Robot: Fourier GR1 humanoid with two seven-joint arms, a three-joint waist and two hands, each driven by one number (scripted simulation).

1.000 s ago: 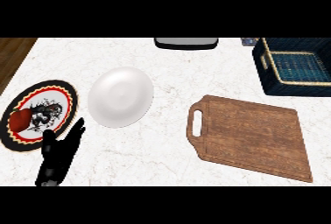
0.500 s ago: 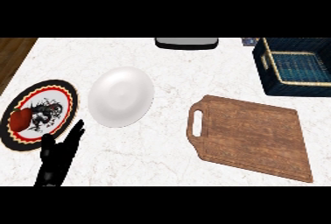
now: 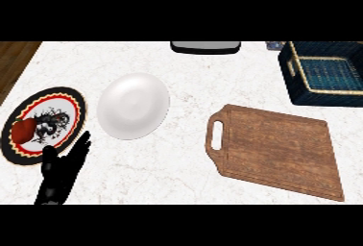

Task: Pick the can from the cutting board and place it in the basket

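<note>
White marble-patterned counter (image 3: pixel 212 72) fills most of the head view, with a strip of brown wood showing past its edge at the upper left corner. Taking the cutting board (image 3: pixel 280 151) as the landmark: it is a brown wooden slab with visible grain, a slot handle cut through its left end, lying slightly askew on the counter's right half. Its top is bare; the can shows nowhere on it, nor anywhere else in this view, so its look and place cannot be told.

Above and to the right of the board, apart from it, sits the basket (image 3: pixel 297 91), dark blue and woven, with a tan rim line round its inner floor; what can be seen of its inside holds nothing, though its right part runs out of frame. Left of the board, with a gap of bare counter between, lies a plain white plate (image 3: pixel 133 105). Farther left again is a patterned plate (image 3: pixel 67 103) with a black rim, red and cream rings and a red object on its left side. Above the board at the counter's far edge is a dark, grey-topped object (image 3: pixel 204 46), partly cut off.

Well left of the board and lower, the left hand (image 3: pixel 60 173) stands with its black fingers straight and pointing up, holding nothing, just beside the patterned plate's lower edge. No right hand shows.
</note>
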